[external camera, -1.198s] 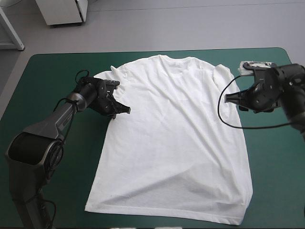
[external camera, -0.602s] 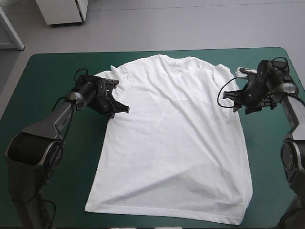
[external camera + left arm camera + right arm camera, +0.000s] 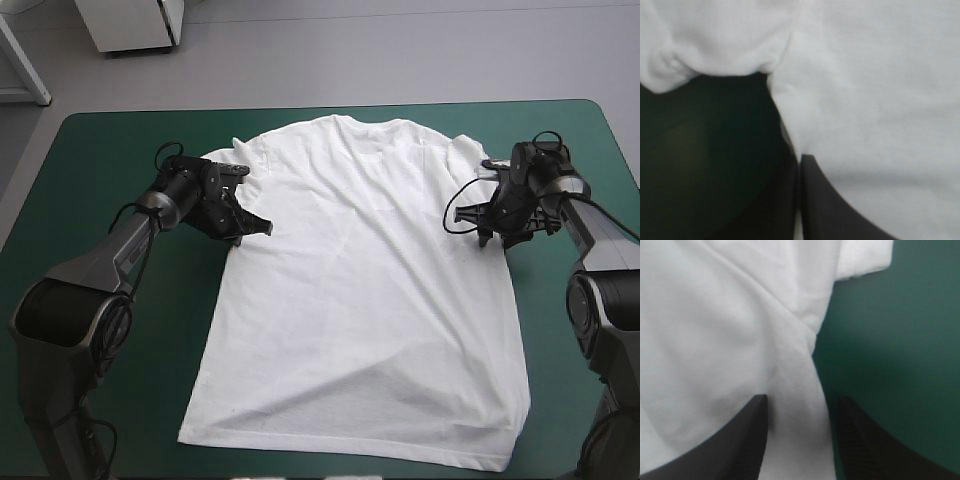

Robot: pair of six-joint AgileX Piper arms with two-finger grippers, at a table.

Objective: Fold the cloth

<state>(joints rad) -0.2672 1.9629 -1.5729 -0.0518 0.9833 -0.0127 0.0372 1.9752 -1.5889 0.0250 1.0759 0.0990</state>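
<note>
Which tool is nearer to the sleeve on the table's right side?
Right. The right tool stands open at the edge of the T-shirt, beside that sleeve; the left tool is shut on the opposite edge.

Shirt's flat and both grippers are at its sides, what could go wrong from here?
1. The right gripper is open over the creased edge of the T-shirt; closing may catch too little and slip.
2. The left gripper is shut on the T-shirt beside a bunched sleeve; lifting alone could skew it.

Left pincer (image 3: 262,228) and right pincer (image 3: 470,225) flank T-shirt (image 3: 360,300).
</note>
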